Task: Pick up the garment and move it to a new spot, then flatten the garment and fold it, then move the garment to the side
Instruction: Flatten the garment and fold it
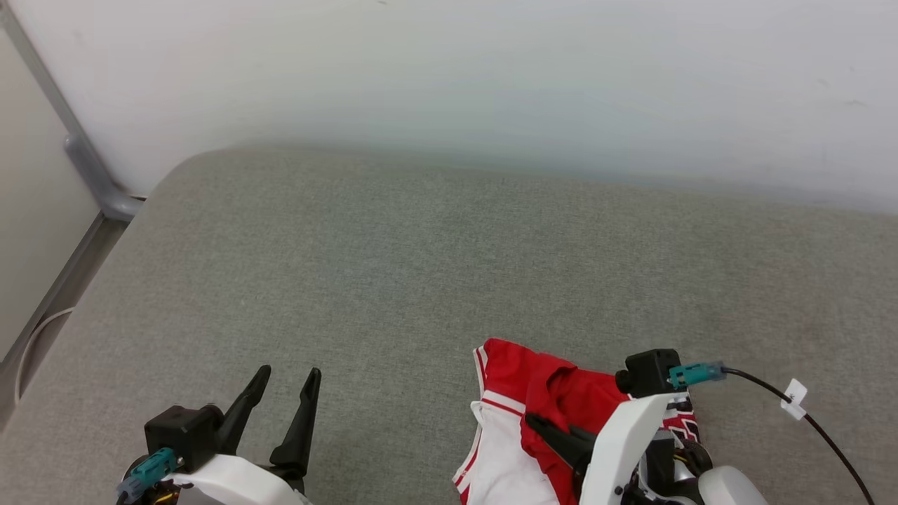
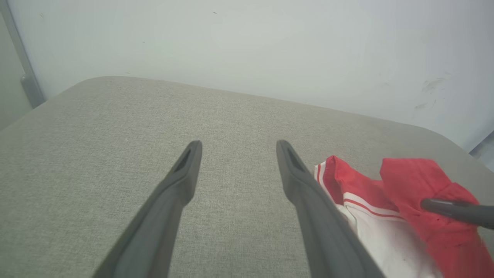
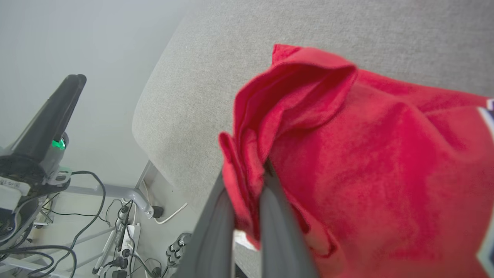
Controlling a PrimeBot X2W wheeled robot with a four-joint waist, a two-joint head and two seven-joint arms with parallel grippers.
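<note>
Garment [image 1: 554, 393] crumpled on grey cushion [image 1: 421, 266] | right fingers [image 3: 281, 239] pinching it | left fingers [image 1: 303, 421] spread, empty

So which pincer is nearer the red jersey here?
Right. The right pincer is shut on a fold of the red jersey; the left pincer hangs open over the grey cushion, off to the jersey's left, not touching it.

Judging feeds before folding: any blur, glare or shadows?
Head view: soft even light, no glare on the grey fabric cushion. Left wrist view: the open left gripper looks slightly soft. Right wrist view: the red-and-white jersey shirt is fairly sharp, the right gripper pinching it blurred.
</note>
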